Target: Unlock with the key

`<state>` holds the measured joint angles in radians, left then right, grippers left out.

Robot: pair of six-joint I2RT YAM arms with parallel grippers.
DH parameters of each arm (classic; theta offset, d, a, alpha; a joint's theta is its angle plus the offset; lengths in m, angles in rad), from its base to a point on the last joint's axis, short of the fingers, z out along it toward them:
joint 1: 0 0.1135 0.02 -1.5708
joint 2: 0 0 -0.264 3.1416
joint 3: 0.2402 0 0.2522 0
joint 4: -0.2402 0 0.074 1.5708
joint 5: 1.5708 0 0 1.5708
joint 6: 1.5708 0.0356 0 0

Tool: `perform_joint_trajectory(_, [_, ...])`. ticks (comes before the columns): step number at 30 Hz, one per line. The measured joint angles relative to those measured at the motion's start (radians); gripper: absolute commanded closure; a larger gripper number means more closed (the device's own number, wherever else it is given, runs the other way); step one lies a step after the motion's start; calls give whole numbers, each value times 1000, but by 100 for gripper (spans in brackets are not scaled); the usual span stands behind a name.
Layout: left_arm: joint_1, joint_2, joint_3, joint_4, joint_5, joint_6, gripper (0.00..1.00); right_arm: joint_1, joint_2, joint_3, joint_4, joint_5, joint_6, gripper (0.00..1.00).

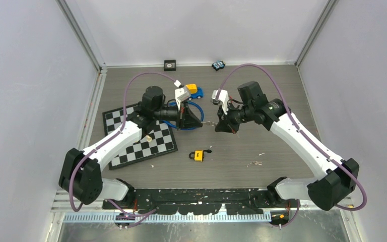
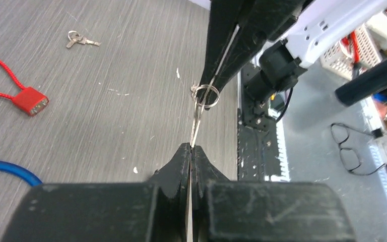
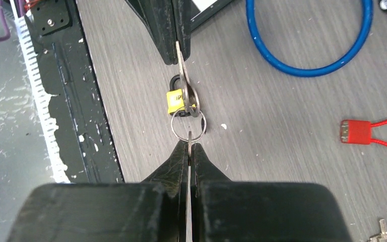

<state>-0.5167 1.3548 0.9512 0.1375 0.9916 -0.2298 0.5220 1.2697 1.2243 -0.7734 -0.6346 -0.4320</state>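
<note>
Up above the counter [image 1: 232, 171], the left claw [image 2: 190, 151] and right claw [image 3: 189, 148] both pinch the keys [image 3: 183, 75], while the yellow padlock [image 1: 199, 156] lies at their six o'clock with no key in it yet.

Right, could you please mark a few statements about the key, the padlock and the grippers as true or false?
1. The left gripper is shut on the key. True.
2. The right gripper is open. False: it is shut on the ring that carries the key.
3. The key is in the padlock. False: the key is held in the air between the two grippers, and the padlock lies on the table.
4. Spare keys lie on the table. True.
5. The padlock lies on the chessboard. False: it lies on bare table beside the board.
</note>
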Motion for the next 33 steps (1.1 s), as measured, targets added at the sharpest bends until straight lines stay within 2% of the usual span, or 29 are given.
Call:
perform_joint_trajectory(4, [-23,-12,0,-134,-2,211,62,16,27,17,-52,-2,-15,99])
perform_joint_trajectory(8, [-40,-13,0,-213,-12,342,32,36,44,18,-86,2,-15,99])
perform_joint_trajectory(9, [-41,-13,1,-218,-13,359,25,40,47,18,-87,1,-14,99])
perform_joint_trajectory(11, [-42,-13,1,-216,-12,378,21,42,50,18,-87,0,-11,99])
perform_joint_trajectory(16, [-46,-6,-1,-113,-3,346,22,45,53,18,-83,-24,5,99])
perform_joint_trajectory(20, [-53,10,-26,54,3,248,36,45,63,18,-68,-56,23,99])
perform_joint_trajectory(26, [-68,87,-40,249,19,92,52,45,74,18,-55,-85,43,99])
perform_joint_trajectory(33, [-74,125,-42,345,64,-18,69,39,75,18,-59,-79,47,99])
